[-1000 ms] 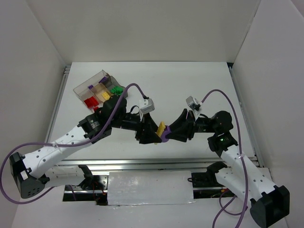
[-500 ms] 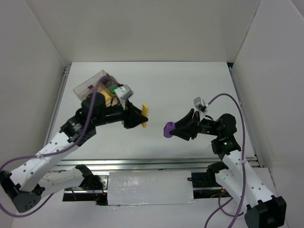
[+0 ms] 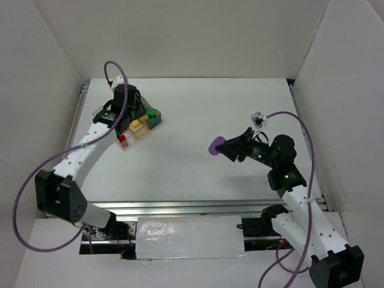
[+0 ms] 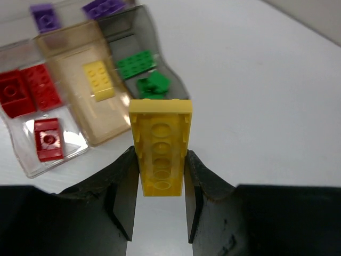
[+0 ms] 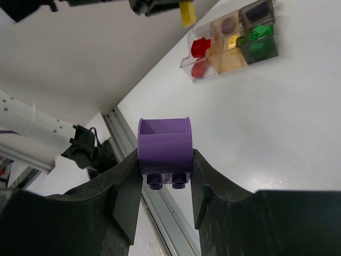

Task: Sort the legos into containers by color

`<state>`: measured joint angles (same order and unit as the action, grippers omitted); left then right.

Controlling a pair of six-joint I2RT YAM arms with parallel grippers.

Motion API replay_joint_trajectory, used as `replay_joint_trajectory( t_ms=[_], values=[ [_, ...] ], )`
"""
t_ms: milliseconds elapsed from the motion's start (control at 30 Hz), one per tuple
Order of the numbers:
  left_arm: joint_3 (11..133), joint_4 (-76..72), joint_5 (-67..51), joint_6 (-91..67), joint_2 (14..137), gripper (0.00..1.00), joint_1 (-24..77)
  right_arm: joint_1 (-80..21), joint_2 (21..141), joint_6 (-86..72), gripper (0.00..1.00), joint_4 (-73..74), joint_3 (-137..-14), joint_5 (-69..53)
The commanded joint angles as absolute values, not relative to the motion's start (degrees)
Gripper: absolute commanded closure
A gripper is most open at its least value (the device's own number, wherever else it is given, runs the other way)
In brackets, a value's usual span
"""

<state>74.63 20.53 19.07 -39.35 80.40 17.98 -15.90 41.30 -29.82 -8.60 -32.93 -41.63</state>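
My left gripper (image 4: 160, 186) is shut on a long yellow lego (image 4: 161, 146) and holds it just in front of the clear tray of containers (image 4: 109, 125); in the top view it hovers over the tray (image 3: 139, 125). The tray holds red legos (image 4: 26, 96) in the clear part, a yellow lego (image 4: 98, 80) in the tan part, green legos (image 4: 139, 64) in the smoky part and purple legos (image 4: 45, 16) at the back. My right gripper (image 5: 165, 181) is shut on a purple lego (image 5: 164, 146) and holds it above the table's middle right (image 3: 215, 146).
White walls enclose the table on three sides. A metal rail (image 3: 180, 207) runs along the near edge. The tray also shows far off in the right wrist view (image 5: 229, 60), with my left gripper's yellow lego (image 5: 187, 13) above it.
A second ago the yellow and purple legos were together between both grippers at the table's middle. They came apart; my left arm swung to the tray with the yellow one, my right drew back right.
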Motion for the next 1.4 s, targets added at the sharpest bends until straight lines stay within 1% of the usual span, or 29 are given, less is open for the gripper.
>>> replay_joint_trajectory(
  t_ms=[0,100,167,267,300,367,400,467,500,567,600,633,667,733,833,900,933,1000,1033,1067,1100,1133,1200,1233,1333,1367],
  values=[
    [77.95,18.81,28.47,-44.47,84.8,0.92,15.56,-16.79,39.38,-30.59,1.0,-3.35,-36.56,-35.24],
    [83.22,22.14,31.28,-46.05,92.7,0.91,13.54,-16.79,38.85,-29.53,1.0,-1.07,-37.0,-34.9],
    [85.51,24.34,33.13,-46.75,95.0,0.9,12.83,-16.87,38.76,-29.0,1.0,-0.62,-36.83,-34.1],
    [85.34,24.61,31.74,-47.73,98.34,0.85,11.52,-16.88,39.72,-29.62,1.0,-2.01,-36.39,-34.36],
    [85.43,25.31,31.38,-48.51,100.09,0.8,11.25,-16.96,40.07,-29.88,1.0,-2.54,-36.39,-34.63],
    [84.91,24.53,31.03,-48.69,101.51,0.75,10.81,-16.96,41.48,-30.58,1.0,-3.95,-36.39,-36.03],
    [84.38,24.0,30.68,-48.69,102.82,0.66,10.46,-16.88,42.27,-31.11,1.0,-4.13,-36.56,-36.47],
    [84.72,23.9,30.06,-48.78,104.32,0.56,10.2,-16.88,42.8,-31.38,1.0,-4.65,-36.74,-37.52],
    [85.34,23.91,29.8,-48.52,105.54,0.43,9.93,-16.88,43.15,-31.46,1.0,-4.66,-37.0,-37.79],
    [85.52,23.91,30.06,-48.43,106.08,0.32,9.93,-16.88,43.24,-31.29,1.0,-4.31,-37.18,-37.88],
    [85.52,23.65,30.23,-48.51,106.08,0.23,9.84,-16.96,43.24,-31.12,1.0,-4.13,-37.35,-37.71],
    [85.43,23.73,30.67,-48.69,106.0,0.17,9.84,-16.88,43.33,-30.94,1.0,-3.96,-37.44,-37.71],
    [85.34,23.9,31.89,-48.87,105.39,0.08,9.84,-16.88,43.42,-30.85,1.0,-3.69,-37.53,-37.71],
    [85.25,23.73,32.34,-48.78,104.33,0.01,9.76,-16.88,43.86,-30.85,1.0,-4.21,-37.62,-38.67],
    [85.08,23.73,33.31,-48.25,100.73,0.0,9.76,-16.88,44.82,-31.64,1.0,-6.14,-37.35,-40.69],
    [84.38,24.52,32.7,-48.17,96.78,0.0,9.76,-16.96,45.88,-32.95,1.0,-6.94,-37.35,-40.87],
    [83.5,23.22,30.78,-45.38,92.5,0.01,9.84,-16.88,46.31,-33.48,1.0,-7.73,-37.44,-40.87],
    [76.23,12.09,15.8,-41.33,86.69,0.01,10.55,-16.87,47.54,-35.5,1.0,-10.44,-37.53,-41.92],
    [68.89,6.12,7.55,-38.0,80.66,0.0,10.63,-16.87,48.42,-36.38,1.0,-12.11,-37.53,-43.05],
    [65.86,0.41,-1.14,-37.27,78.07,0.0,10.63,-16.88,48.95,-38.04,1.0,-13.43,-37.79,-44.2],
    [63.31,-10.09,-18.46,-36.83,76.13,0.0,10.9,-16.7,49.22,-38.67,1.0,-16.14,-38.05,-47.17],
    [59.37,-15.07,-26.72,-36.57,73.33,0.0,12.38,-16.61,49.74,-40.06,1.0,-17.74,-38.4,-48.76],
    [57.05,-21.59,-43.24,-36.39,71.38,0.0,14.4,-16.52,50.01,-40.6,1.0,-21.25,-39.11,-51.75],
    [55.74,-25.62,-46.03,-36.73,69.89,0.01,16.07,-16.7,49.92,-40.69,1.0,-21.97,-39.55,-54.73],
    [57.2,-24.36,-50.97,-34.11,68.99,0.01,24.41,-17.14,48.52,-42.88,1.0,-27.93,-39.81,-58.52],
    [58.0,-23.21,-51.93,-33.14,69.26,0.01,28.78,-17.4,48.08,-42.98,1.0,-29.34,-39.47,-59.06]
  ],
)
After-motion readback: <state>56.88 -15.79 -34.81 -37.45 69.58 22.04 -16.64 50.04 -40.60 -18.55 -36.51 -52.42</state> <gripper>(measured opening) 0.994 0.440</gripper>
